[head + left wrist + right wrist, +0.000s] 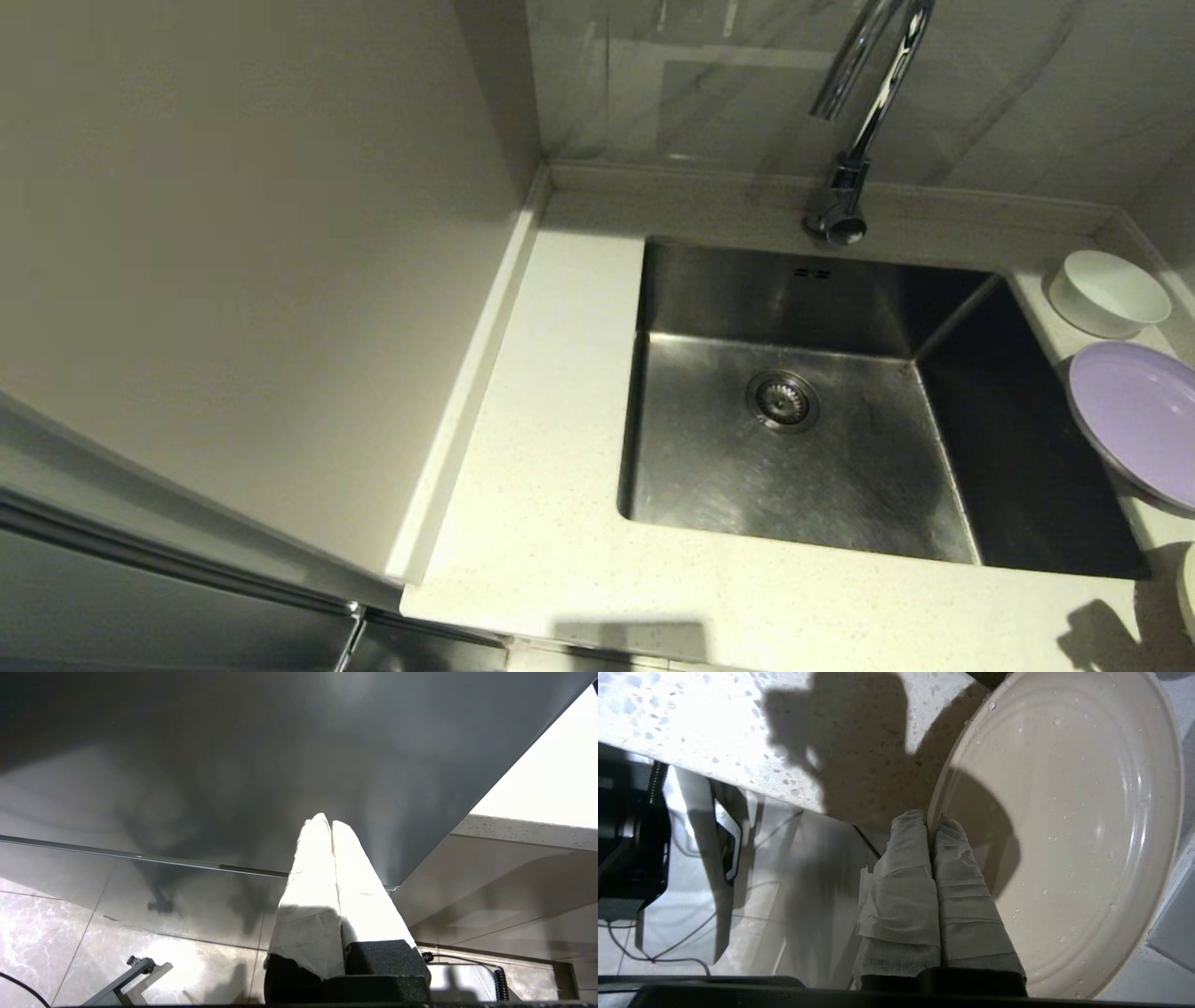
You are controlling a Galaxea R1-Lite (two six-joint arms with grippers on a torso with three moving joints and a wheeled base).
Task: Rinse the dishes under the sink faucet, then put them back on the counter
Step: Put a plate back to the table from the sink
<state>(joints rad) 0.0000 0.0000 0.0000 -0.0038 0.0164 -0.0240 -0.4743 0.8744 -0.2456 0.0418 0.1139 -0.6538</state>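
Right gripper at bench edge, jaws clamped on cream plate rim. Left gripper parked low, jaws together.

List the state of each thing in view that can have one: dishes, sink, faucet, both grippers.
Lilac plate: flat on the counter, right of the sink.
White bowl: upright on the counter, empty.
Cream plate: wet with droplets, rim pinched by the right gripper.
Sink: empty, no dishes inside.
Faucet: no water visibly running.
Left gripper: shut, empty, away from the counter.
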